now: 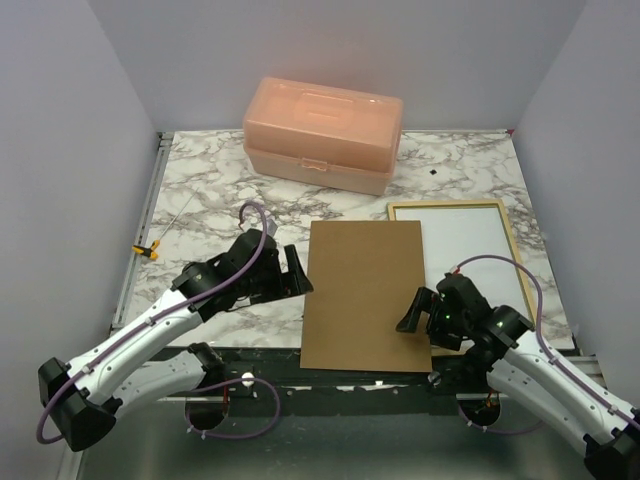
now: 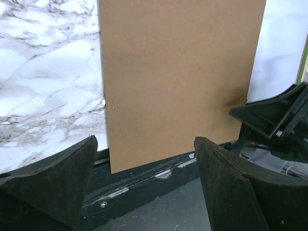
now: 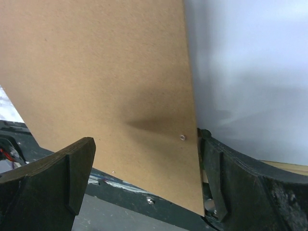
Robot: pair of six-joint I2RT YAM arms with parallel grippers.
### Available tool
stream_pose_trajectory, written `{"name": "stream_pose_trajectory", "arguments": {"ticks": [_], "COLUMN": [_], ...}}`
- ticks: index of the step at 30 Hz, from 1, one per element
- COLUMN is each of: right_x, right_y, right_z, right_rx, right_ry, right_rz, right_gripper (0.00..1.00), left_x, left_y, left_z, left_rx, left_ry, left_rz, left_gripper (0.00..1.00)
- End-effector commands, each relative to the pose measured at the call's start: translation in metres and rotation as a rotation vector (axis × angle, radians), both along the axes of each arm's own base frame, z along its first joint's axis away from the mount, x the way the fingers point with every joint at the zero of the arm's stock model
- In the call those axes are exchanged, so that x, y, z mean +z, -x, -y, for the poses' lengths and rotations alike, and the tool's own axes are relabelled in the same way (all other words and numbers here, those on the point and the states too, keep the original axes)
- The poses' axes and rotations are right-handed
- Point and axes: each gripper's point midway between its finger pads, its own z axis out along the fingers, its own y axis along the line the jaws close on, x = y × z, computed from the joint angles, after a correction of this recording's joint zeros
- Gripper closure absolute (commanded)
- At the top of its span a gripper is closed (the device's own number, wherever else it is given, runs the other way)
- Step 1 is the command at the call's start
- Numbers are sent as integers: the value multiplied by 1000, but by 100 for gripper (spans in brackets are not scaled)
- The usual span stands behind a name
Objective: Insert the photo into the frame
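The frame [image 1: 455, 207] lies flat at the right of the marble table, pale wood side up, a green edge [image 2: 304, 62] just showing. A white sheet [image 1: 465, 250] fills its opening; no printed picture shows, so I cannot tell if it is the photo. The brown backing board [image 1: 362, 295] lies in the middle, covering the frame's left side and overhanging the near edge. My left gripper [image 1: 285, 278] stands open at the board's left edge, with nothing between its fingers [image 2: 53, 178]. My right gripper [image 1: 425, 322] is open astride the board's near right corner [image 3: 192, 192].
A peach plastic box [image 1: 323, 133] stands at the back centre. A small yellow clip [image 1: 146, 250] sits at the table's left edge. A black rail [image 1: 360, 382] runs along the near edge under the board. Grey walls close in left, right and back.
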Motion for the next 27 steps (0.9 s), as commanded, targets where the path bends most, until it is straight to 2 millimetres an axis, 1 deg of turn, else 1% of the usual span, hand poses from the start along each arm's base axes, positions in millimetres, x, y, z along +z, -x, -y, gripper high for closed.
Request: {"name": "stream_pose_trajectory", "arguments": {"ticks": [1,5,7,12,13,15,17,19,24,27], "right_x": [-3,3,3,2,0,-2,-4,3,40,60], "right_y": [-10,-17,-20,-26,-26,-26,-25,-26,-35,-40], "right_z": [-8,-15,-13,-18,-18,-20,-21,-25,-35,-39], "right_rx": [-39,-46,-69,-53,-52,-38,-28,-21,-28,-35], "right_ry": [-38,-86,-86,-92,-88,-87,-85,-101,-195,-245], "right_rz": [26,65,79,95,91,82,72,78,156,211], "right_gripper": [0,3,4,7,8,13,22,31,51,75], "left_x": [-8,-10,-10,-6,-5,-6,-8,-15,-30,-36], "left_y": [18,23,24,23,22,23,24,26,37,40], "left_z": [11,17,22,34,36,39,41,40,37,37], "left_rx": [-63,-86,-98,-123,-126,-126,-128,-128,-121,-123], "left_ry": [112,166,188,244,259,284,306,306,309,332], "left_rz": [-36,-40,-42,-42,-41,-41,-42,-56,-110,-110], "left_gripper": [16,18,20,24,25,26,26,26,26,26]}}
